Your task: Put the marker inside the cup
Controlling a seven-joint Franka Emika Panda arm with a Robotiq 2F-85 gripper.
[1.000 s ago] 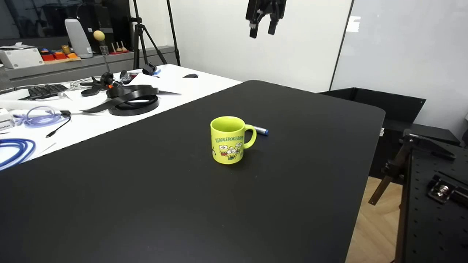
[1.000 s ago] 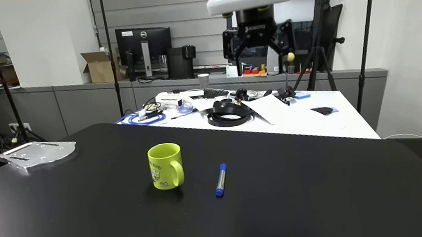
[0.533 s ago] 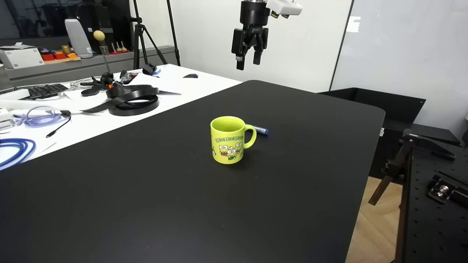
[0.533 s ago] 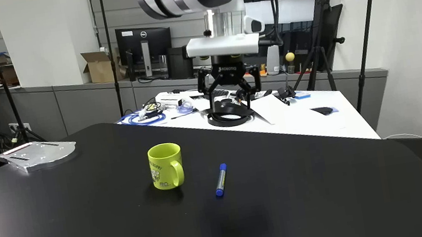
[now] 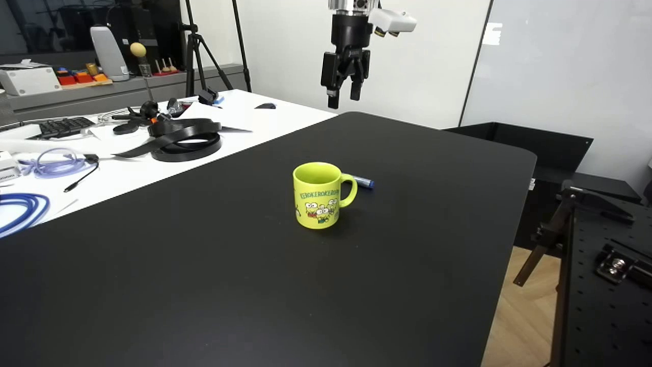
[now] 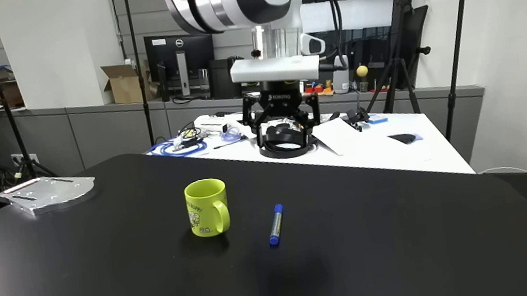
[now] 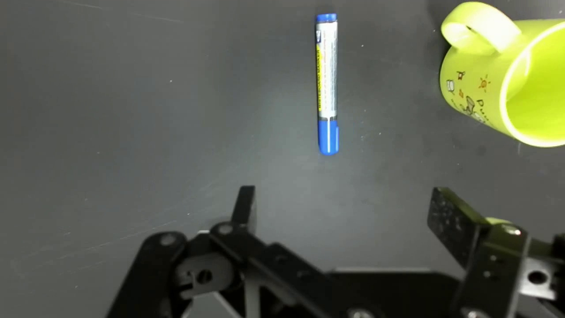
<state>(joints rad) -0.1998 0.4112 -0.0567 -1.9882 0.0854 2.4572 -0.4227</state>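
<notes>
The black gripper (image 5: 344, 99), all angular jointed links, hangs above the matte black tabletop (image 6: 389, 254), its two flat-padded fingers (image 7: 244, 204) spread wide with the flecked, finely scratched surface showing between them. In the wrist view, just ahead of that gap, the slim whiteboard marker (image 7: 327, 75) lies flat, its pale barrel printed with fine text and a yellow strip, its smooth blue cap (image 7: 328, 137) turned toward the gripper. Near the marker yet apart from it, the glossy yellow-green mug (image 6: 199, 209) stands upright, a short cylinder with a curved loop handle (image 5: 354, 189) and big-eyed cartoon figures on its wall; the marker lies outside it. In an exterior view the mug stands in front of the marker, leaving a blue-tipped end (image 5: 369, 184) visible beyond the handle. Farther out, a silver, slotted metal plate (image 6: 48, 193) lies near one edge of the tabletop. In both exterior views a neighbouring white table (image 6: 421, 153) carries coiled flat black strap (image 5: 187, 154), loops of blue cable (image 5: 38, 206) and loose white paper (image 6: 345, 137). Behind it, a grey ledge (image 6: 108, 124) bears an open brown cardboard box (image 6: 124, 85) and a black monitor (image 6: 163, 53).
</notes>
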